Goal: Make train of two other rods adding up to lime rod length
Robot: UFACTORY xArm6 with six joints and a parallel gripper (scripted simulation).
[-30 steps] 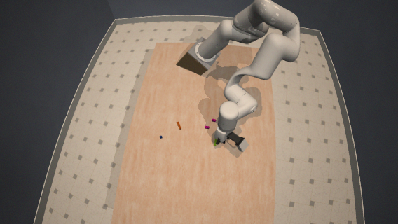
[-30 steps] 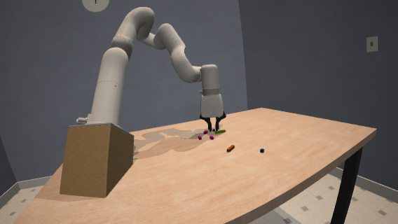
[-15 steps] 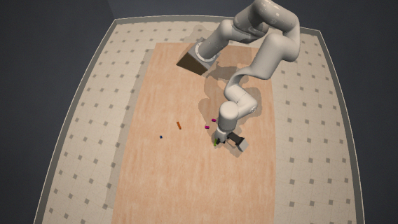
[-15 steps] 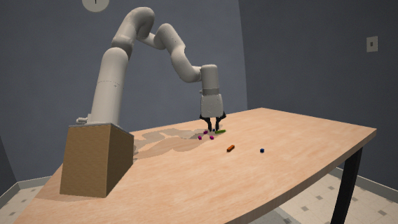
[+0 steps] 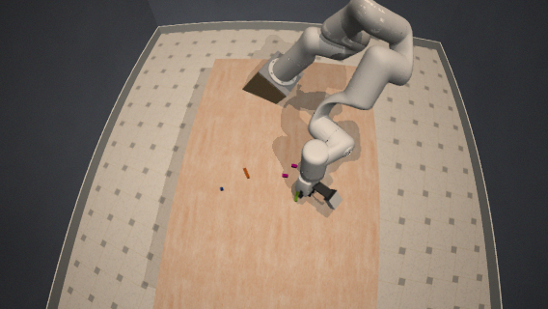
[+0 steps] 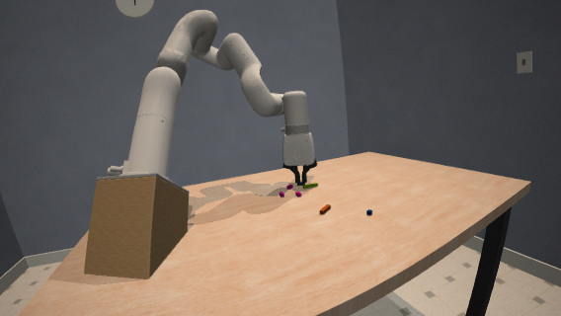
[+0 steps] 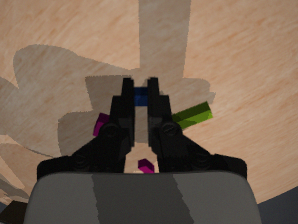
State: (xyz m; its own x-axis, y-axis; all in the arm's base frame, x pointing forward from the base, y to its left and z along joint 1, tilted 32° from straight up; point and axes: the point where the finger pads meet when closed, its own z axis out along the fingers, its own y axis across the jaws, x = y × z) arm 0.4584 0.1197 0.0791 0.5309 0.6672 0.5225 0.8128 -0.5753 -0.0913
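A: Where do we stand with the gripper (image 7: 141, 99)?

B: We see it low over the table (image 6: 420, 197), fingers closed on a small blue rod (image 7: 140, 98), which sits right between the tips. The lime rod (image 7: 193, 116) lies just beside the right finger, and one magenta rod (image 7: 100, 123) is near the left finger.

A: And the other pieces?

B: The orange rod (image 5: 246, 173) lies well apart, toward the middle of the table. A second blue rod (image 5: 221, 188) is farther still. In the exterior view we count three magenta rods (image 6: 289, 187).

A: What can go wrong, in our opinion?

B: We think the blue piece is very short, so it may turn or slip out when we lift. Also the lime rod is so near that a finger may push it. Later, the blue rod must meet the end of the orange one closely; a small side error breaks the line.

A: Any writing to read?

B: We find no label or brand anywhere.
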